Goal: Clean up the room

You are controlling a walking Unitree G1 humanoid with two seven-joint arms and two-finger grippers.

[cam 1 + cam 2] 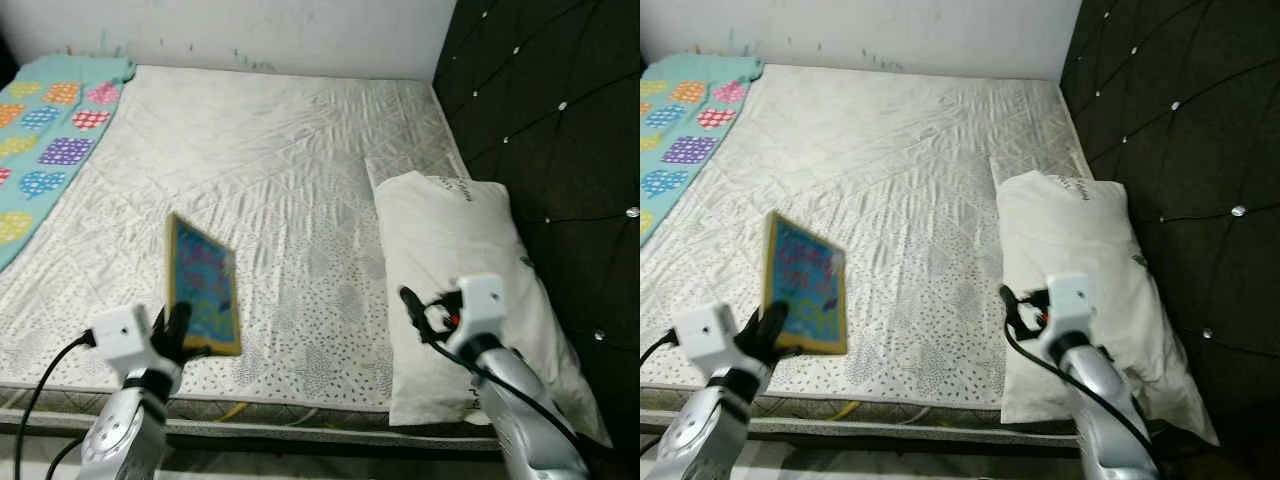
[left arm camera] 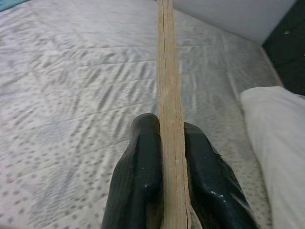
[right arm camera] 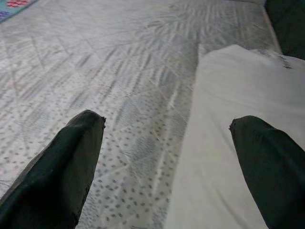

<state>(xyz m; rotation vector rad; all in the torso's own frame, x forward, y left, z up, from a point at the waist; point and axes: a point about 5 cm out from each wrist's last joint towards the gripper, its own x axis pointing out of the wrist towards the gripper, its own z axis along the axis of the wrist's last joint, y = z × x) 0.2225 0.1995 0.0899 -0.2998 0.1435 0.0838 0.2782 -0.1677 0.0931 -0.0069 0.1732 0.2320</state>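
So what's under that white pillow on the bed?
The pillow lies on the patterned white mattress, against the dark padded headboard. The pillow hides whatever is beneath it. The right gripper hovers open at its near edge.

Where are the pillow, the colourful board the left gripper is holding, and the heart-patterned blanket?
pillow [image 1: 450, 260], left eye view, middle of its white top.
colourful board [image 1: 203, 285], left eye view, centre of its printed face.
heart-patterned blanket [image 1: 45, 140], left eye view, on its patterned part.
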